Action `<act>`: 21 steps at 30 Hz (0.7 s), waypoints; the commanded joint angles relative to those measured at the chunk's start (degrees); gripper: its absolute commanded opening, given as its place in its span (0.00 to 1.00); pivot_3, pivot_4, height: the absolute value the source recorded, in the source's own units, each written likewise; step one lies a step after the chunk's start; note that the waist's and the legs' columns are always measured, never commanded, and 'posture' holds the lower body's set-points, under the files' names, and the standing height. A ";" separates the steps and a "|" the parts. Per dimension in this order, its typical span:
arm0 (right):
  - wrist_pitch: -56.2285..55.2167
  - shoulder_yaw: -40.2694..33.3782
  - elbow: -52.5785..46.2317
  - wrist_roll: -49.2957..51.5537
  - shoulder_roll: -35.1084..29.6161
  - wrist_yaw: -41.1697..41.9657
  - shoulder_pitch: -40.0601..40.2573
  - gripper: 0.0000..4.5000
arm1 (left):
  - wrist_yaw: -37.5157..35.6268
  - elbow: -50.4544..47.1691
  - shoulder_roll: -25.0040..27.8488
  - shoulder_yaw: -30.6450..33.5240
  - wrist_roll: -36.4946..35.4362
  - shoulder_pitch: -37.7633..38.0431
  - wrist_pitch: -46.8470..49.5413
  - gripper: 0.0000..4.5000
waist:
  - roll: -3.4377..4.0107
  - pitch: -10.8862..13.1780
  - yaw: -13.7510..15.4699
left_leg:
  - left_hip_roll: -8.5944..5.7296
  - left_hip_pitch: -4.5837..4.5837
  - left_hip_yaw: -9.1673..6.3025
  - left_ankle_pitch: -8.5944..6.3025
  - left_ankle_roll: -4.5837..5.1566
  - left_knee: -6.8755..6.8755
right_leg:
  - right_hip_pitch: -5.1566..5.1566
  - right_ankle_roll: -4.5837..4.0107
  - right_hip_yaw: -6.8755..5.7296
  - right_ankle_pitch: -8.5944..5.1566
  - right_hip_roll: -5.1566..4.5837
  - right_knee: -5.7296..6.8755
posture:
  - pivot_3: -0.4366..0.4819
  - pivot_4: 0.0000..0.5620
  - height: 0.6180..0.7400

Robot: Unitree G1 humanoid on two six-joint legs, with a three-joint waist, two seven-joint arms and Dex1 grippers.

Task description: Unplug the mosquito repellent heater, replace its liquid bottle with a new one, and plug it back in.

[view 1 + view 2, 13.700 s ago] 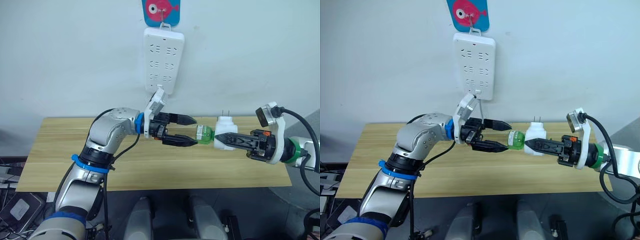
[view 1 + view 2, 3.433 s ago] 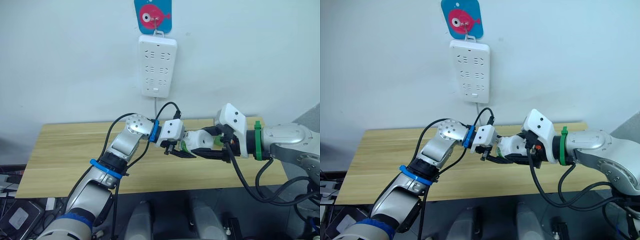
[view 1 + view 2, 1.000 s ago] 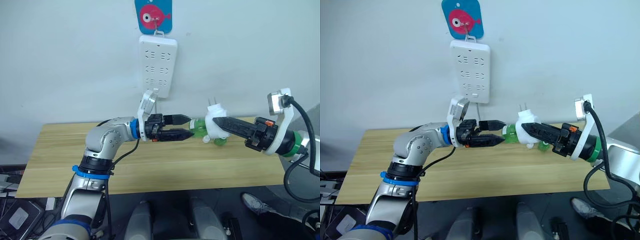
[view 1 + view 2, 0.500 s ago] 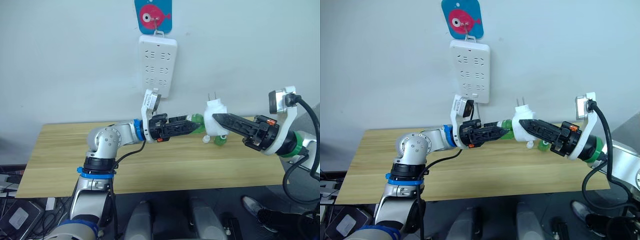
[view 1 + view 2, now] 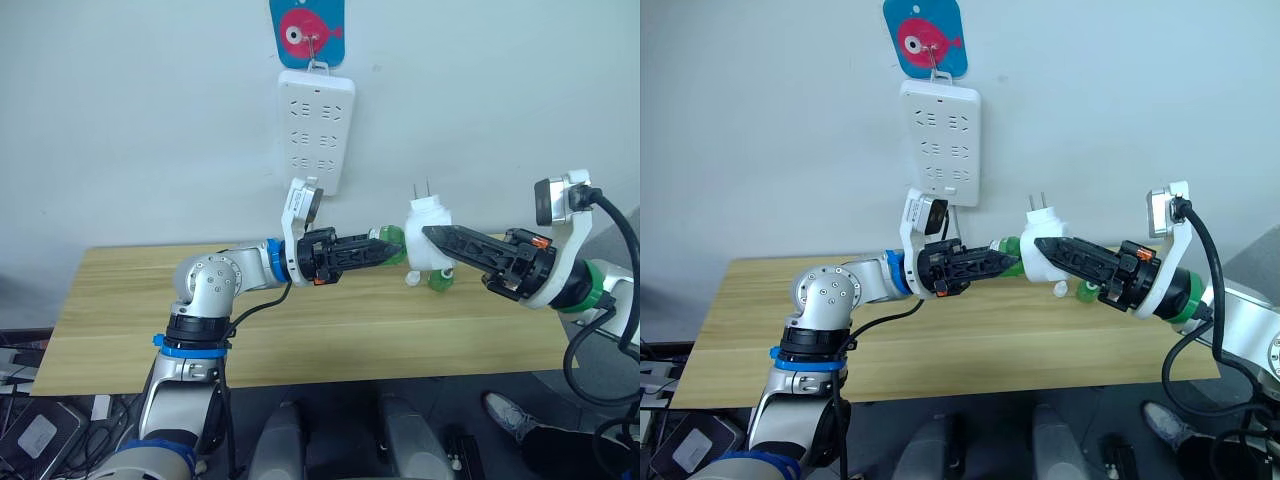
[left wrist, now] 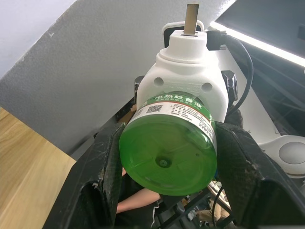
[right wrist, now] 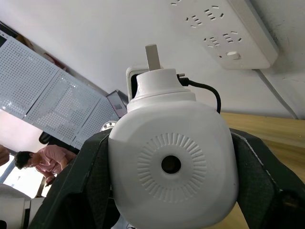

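Observation:
The white mosquito repellent heater hangs in the air over the table, prongs up, with my right gripper shut on its sides. A green liquid bottle sits in its socket, base toward my left arm. My left gripper is shut on that bottle, one finger on each side. The heater's vent face shows in the right wrist view. Behind the heater, a second green bottle stands on the table beside a small white cap. I cannot tell which bottle is the new one.
The white power strip hangs on the wall under a blue fish hook, above and left of the heater. The wooden table stretches bare to the left. A person sits in the background of the right wrist view.
Over the last second my left gripper pushed forward and shut around the green bottle. My right gripper lifted the heater slightly and turned it more upright. In the last half second little moved.

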 commanded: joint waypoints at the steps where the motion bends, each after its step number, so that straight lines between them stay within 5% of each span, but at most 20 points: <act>1: 0.05 -0.55 -1.26 1.57 -0.60 1.32 -0.18 0.68 | -0.70 -1.31 -0.01 0.29 -1.46 -0.80 -0.10 0.55 | 0.00 0.00 0.00 | 0.00 0.00 0.00 0.00 0.00 0.00 | 0.00 0.00 0.00 0.00 0.00 0.00 | 0.28 0.48 1.00; 7: 0.18 0.71 -1.91 1.57 -2.07 1.23 -1.09 0.68 | -0.75 -1.28 -0.09 -0.41 -1.08 -1.30 -0.05 0.55 | 0.00 0.00 0.00 | 0.00 0.00 0.01 0.00 0.00 0.00 | 0.00 0.00 0.01 0.00 0.00 -0.01 | 0.28 0.47 1.00; 11: 0.39 0.37 -1.46 1.57 -2.58 2.09 -1.31 0.98 | -1.29 -0.51 0.25 -0.30 -0.97 -1.73 -0.18 0.55 | 0.00 0.00 0.01 | -0.01 0.00 0.00 0.00 0.00 0.00 | 0.00 0.00 0.00 0.00 0.00 -0.01 | 0.28 0.47 1.00; 21: 1.64 -3.97 3.05 1.57 -8.24 0.42 -0.37 0.98 | -2.14 -0.08 0.83 -0.15 -1.45 -2.21 0.26 0.55 | -0.01 0.00 0.04 | -0.01 0.00 0.02 0.00 0.00 -0.01 | 0.00 0.01 0.01 0.00 0.00 -0.03 | 0.29 0.46 1.00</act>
